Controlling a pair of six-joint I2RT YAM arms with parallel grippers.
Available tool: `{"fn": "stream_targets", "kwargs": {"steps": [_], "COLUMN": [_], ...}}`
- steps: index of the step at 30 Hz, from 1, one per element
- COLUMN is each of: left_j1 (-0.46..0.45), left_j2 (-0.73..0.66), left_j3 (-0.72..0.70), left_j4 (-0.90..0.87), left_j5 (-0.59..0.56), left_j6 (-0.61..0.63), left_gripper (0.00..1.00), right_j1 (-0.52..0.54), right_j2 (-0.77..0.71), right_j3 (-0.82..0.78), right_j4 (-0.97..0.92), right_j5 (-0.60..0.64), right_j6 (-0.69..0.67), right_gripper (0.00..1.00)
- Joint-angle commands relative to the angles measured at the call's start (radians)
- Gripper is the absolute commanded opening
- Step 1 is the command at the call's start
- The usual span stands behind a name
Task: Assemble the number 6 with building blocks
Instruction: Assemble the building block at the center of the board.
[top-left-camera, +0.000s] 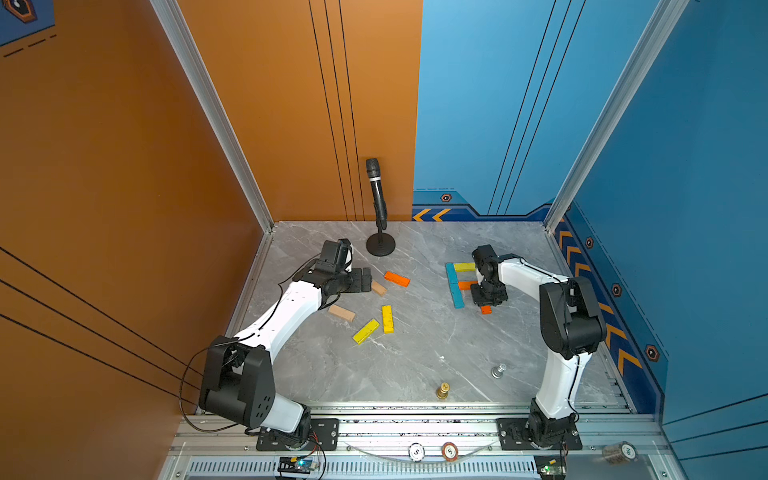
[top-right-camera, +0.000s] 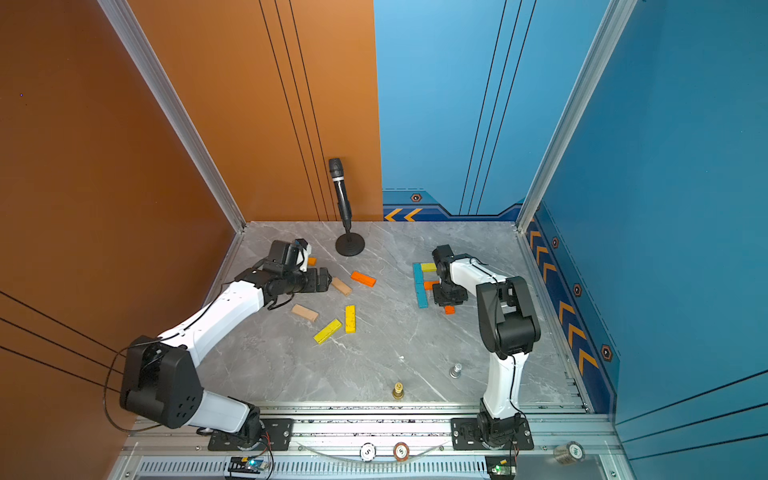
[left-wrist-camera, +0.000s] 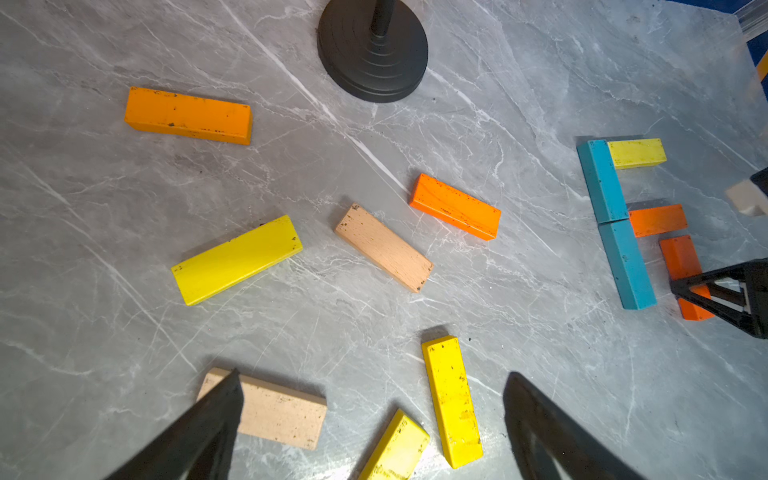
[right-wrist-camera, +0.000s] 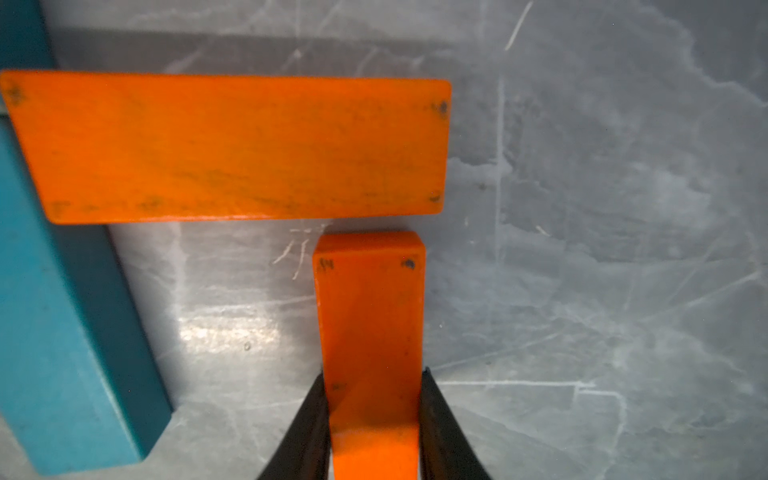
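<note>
On the right of the table lies a partial figure: two blue blocks (top-left-camera: 454, 286) end to end, a yellow block (top-left-camera: 464, 267) and an orange block (right-wrist-camera: 232, 149) branching off them. My right gripper (right-wrist-camera: 372, 378) is shut on another orange block (right-wrist-camera: 370, 316), held low with its end just short of the flat orange one. My left gripper (left-wrist-camera: 374, 376) hangs open and empty above the loose blocks: two tan (left-wrist-camera: 384, 247) (left-wrist-camera: 274, 409), three yellow (left-wrist-camera: 452, 401) (left-wrist-camera: 397, 449) (left-wrist-camera: 237, 259) and two orange (left-wrist-camera: 455, 206) (left-wrist-camera: 189, 115).
A black microphone on a round stand (top-left-camera: 380, 245) rises at the back middle. A gold chess piece (top-left-camera: 443, 390) and a silver one (top-left-camera: 498, 370) stand near the front edge. Walls close the table on three sides.
</note>
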Motion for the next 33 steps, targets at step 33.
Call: {"fn": "stream_targets", "kwargs": {"steps": [33], "left_j1": [-0.013], "left_j2": [0.004], "left_j3": [0.016], "left_j4": [-0.001], "left_j5": [-0.01], "left_j6": [0.018], "left_gripper": [0.98], "right_j1": [0.006], "right_j2": [0.073], "right_j3": [0.031], "right_j4": [-0.027], "right_j5": [0.026], "right_j6": [0.026], "right_gripper": [0.33]}}
